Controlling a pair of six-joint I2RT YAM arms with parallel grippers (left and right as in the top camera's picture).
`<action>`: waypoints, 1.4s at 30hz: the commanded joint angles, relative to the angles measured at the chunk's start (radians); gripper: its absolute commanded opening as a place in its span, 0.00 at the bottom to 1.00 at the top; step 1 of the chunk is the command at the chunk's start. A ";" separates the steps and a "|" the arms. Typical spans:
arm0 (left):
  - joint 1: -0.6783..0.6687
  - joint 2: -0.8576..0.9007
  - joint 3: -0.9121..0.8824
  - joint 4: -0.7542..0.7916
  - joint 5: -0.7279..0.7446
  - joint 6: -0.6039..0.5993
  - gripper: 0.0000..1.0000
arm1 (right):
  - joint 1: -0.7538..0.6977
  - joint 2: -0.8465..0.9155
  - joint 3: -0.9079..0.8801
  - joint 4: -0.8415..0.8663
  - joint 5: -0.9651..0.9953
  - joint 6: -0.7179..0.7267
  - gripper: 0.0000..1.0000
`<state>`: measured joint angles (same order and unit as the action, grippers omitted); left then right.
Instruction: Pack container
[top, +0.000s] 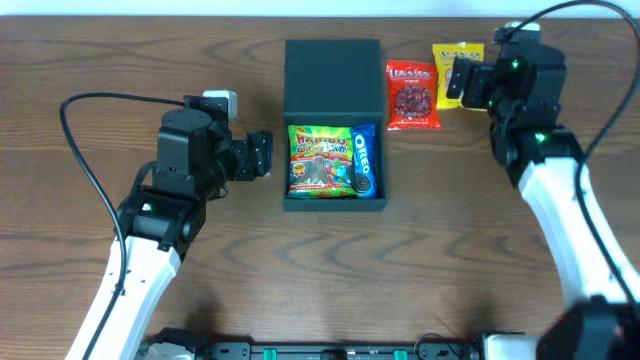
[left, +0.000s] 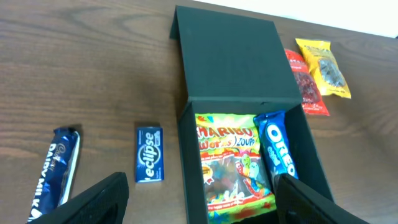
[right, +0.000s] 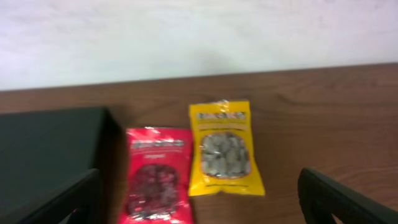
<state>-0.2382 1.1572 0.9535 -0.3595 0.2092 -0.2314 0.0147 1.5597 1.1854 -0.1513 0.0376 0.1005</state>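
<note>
Midway across the worktop (top: 100, 50) the container (top: 332, 80) lies open, lid folded flat toward the far edge, a Haribo bag (top: 320, 160) and an Oreo pack (top: 364, 160) side by side filling most of its tray. Your step, as I judge it, is the next pick with the right gripper (top: 458, 82), which hangs with jaws spread wide over the yellow packet (right: 227, 146), the red packet (right: 155, 180) just beside it on the container's side. Come down square on one packet only, jaws across its narrow width, and pinch near the middle so the foil neither slips nor drags its neighbour. Lift clear of the container's wall before crossing; little bare floor shows inside, so you will likely lay it on top. That container sits near this gripper, to its left and closer to the robot's base, past the red packet. Your left gripper (top: 258, 155), jaws well apart and empty, is just beside the container's left wall; the Dairy Milk bar (left: 59, 171) and small Eclipse box (left: 149, 154) lie on that side.
</note>
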 joint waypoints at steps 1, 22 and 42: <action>0.002 -0.008 0.013 0.000 -0.010 0.018 0.77 | -0.042 0.110 0.065 0.016 -0.019 -0.039 0.97; 0.002 -0.008 0.013 -0.003 -0.010 0.018 0.90 | -0.060 0.792 0.537 -0.011 -0.019 0.000 0.96; 0.002 -0.009 0.013 -0.004 -0.006 0.019 0.98 | -0.053 0.821 0.537 -0.181 -0.019 0.007 0.06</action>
<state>-0.2382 1.1557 0.9535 -0.3626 0.2058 -0.2276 -0.0418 2.3409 1.7493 -0.2958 0.0227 0.1047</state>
